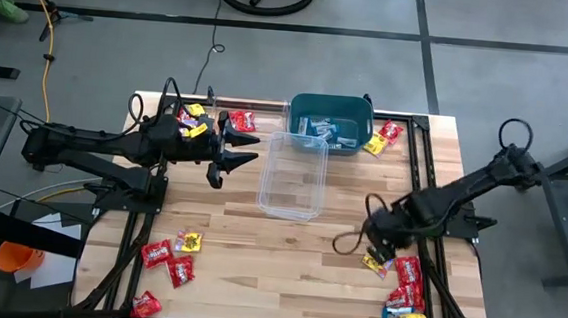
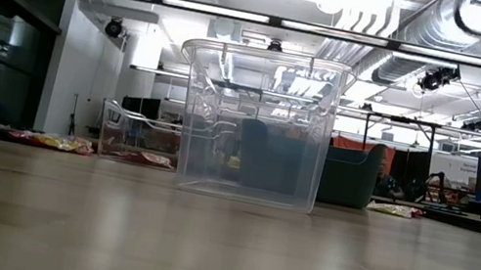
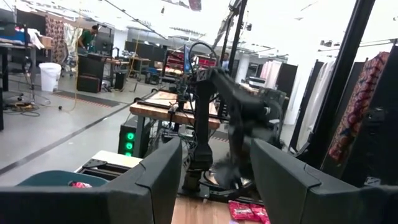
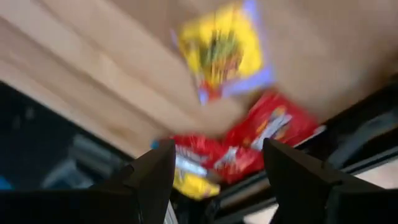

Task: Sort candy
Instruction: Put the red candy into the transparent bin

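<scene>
At the near right corner of the pale wooden slatted table [image 1: 276, 269], a cluster of small shiny wrapped candy packets in red, yellow and light blue [image 1: 407, 288] lies along the edge. The right gripper [image 1: 376, 248] hangs just above the yellow packet [image 4: 221, 53] at the top of that cluster, its two dark fingers [image 4: 149, 177] spread apart with nothing between them. At the near left corner lies a second scatter of red and yellow packets [image 1: 172, 256], well apart from both arms. Farther in, a clear rectangular plastic tub [image 1: 294, 175] stands upright at mid-table. Beside it to the left, the left gripper [image 1: 225, 165] hovers above the wood with its fingers [image 3: 155, 180] open and empty, pointing toward the tub. Behind the tub, touching or nearly so, sits a teal plastic bin [image 1: 331, 122] with light blue packets inside. More red and yellow packets [image 1: 383, 138] lie just right of the bin, and others [image 1: 217, 119] rest at the far left edge, near the left arm's wrist.
</scene>
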You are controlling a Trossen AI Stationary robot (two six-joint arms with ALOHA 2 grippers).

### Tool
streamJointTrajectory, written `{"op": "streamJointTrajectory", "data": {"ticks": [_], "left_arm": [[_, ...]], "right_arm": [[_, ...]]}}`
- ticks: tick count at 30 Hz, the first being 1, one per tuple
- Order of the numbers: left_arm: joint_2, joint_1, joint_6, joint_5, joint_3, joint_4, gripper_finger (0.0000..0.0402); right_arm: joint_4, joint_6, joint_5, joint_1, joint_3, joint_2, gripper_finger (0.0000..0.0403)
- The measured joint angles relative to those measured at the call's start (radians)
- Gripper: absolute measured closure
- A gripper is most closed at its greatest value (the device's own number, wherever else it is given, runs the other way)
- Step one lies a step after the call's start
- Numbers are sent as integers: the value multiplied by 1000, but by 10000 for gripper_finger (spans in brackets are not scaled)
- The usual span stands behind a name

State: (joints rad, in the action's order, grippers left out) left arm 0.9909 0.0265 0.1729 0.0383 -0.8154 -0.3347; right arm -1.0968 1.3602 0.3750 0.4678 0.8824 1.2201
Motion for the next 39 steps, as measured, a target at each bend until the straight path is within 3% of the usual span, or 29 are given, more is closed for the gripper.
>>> {"op": "streamJointTrajectory", "data": {"ticks": [5, 9, 21, 36, 39], "left_arm": [[0, 0, -1, 0, 0, 0, 222], [0, 0, -1, 0, 0, 1, 222], [0, 0, -1, 28, 0, 1, 222], [0, 0, -1, 30, 0, 1, 222], [0, 0, -1, 30, 0, 1, 222]], "right_arm": [[385, 135, 232, 68, -208, 0, 166], [564, 261, 256, 120, -292, 0, 166], [703, 334, 276, 239, -331, 113, 166], [709, 339, 280, 298, -325, 317, 168], [702, 316, 284, 298, -322, 332, 185]]}}
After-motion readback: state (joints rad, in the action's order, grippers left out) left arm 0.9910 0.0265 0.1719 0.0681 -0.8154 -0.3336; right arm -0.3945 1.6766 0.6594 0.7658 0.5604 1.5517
